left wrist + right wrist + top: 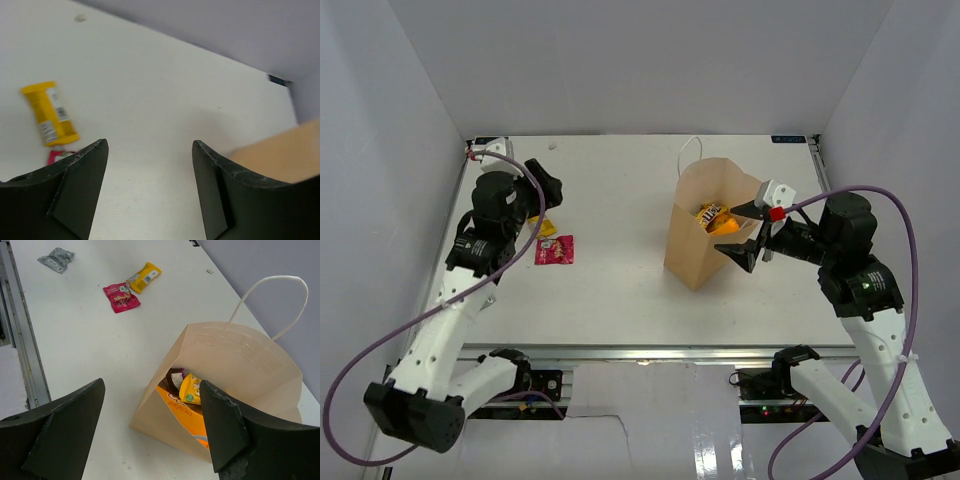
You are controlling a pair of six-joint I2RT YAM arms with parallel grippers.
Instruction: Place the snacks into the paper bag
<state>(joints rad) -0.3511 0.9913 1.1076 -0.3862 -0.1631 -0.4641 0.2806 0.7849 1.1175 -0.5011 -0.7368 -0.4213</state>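
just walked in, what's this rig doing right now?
It is loading a paper bag, which holds an orange pouch among other items. The right gripper hangs at the bag's mouth, jaws open and empty. The left gripper, jaws also open and empty, is near a yellow bar and a red packet lying on the table.

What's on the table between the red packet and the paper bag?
Nothing; the top view shows bare tabletop between the red packet and the paper bag.

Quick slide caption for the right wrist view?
Open right tool at bag, snacks inside; red packet and yellow bar lie on table.
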